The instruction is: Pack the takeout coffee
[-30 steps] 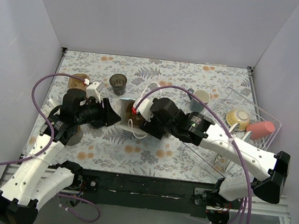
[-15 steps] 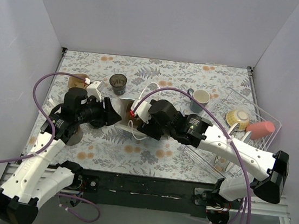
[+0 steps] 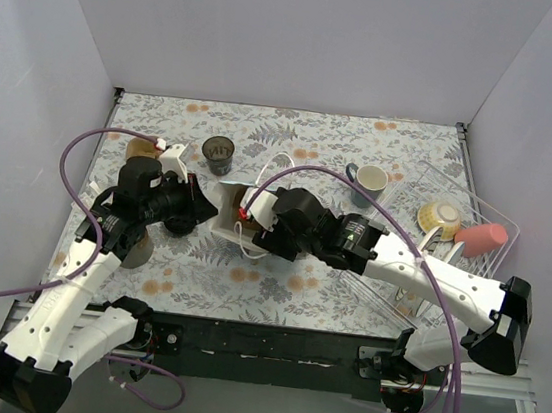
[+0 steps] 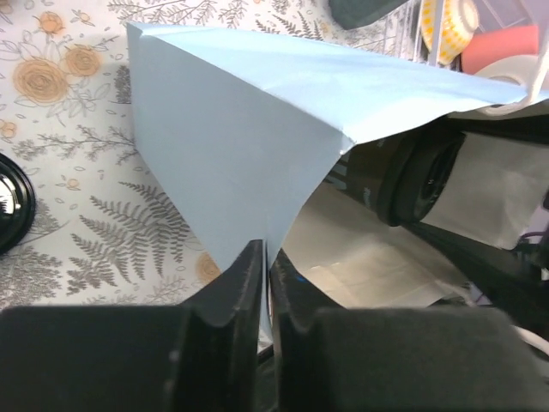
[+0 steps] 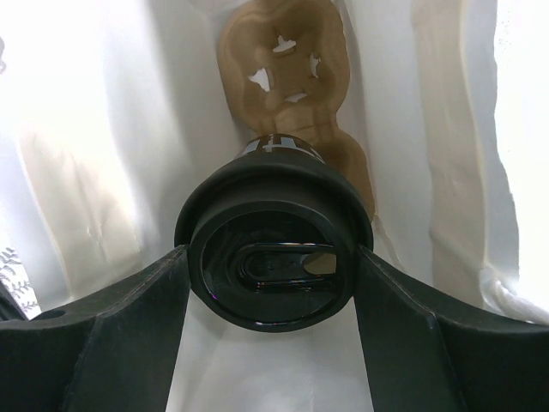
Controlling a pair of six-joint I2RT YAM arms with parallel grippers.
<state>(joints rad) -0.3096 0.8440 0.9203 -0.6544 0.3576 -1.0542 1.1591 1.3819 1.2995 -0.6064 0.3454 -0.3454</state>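
Observation:
The takeout coffee [image 5: 273, 270], a dark cup with a round black lid, sits between my right gripper's fingers [image 5: 129, 335] inside the light-blue paper bag [image 4: 223, 146]. My right gripper [image 5: 273, 257] is shut on the cup's lid, deep in the bag's white interior, above a brown cardboard cup carrier [image 5: 287, 77]. In the top view the right gripper [image 3: 253, 229] reaches into the bag [image 3: 228, 206] and the cup is hidden. My left gripper [image 4: 267, 266] is shut on the bag's near edge and holds the mouth open; it also shows in the top view [image 3: 200, 212].
A dark glass cup [image 3: 218, 154] stands behind the bag. A grey handled mug [image 3: 368, 183] is at back right. A clear dish rack [image 3: 468, 281] on the right holds a bowl [image 3: 439, 218] and a pink item [image 3: 481, 238]. A grey cup [image 3: 136, 247] stands under my left arm.
My right gripper has barely moved, still in the bag with the cup. My left gripper has shifted slightly back, closing on the bag's edge.

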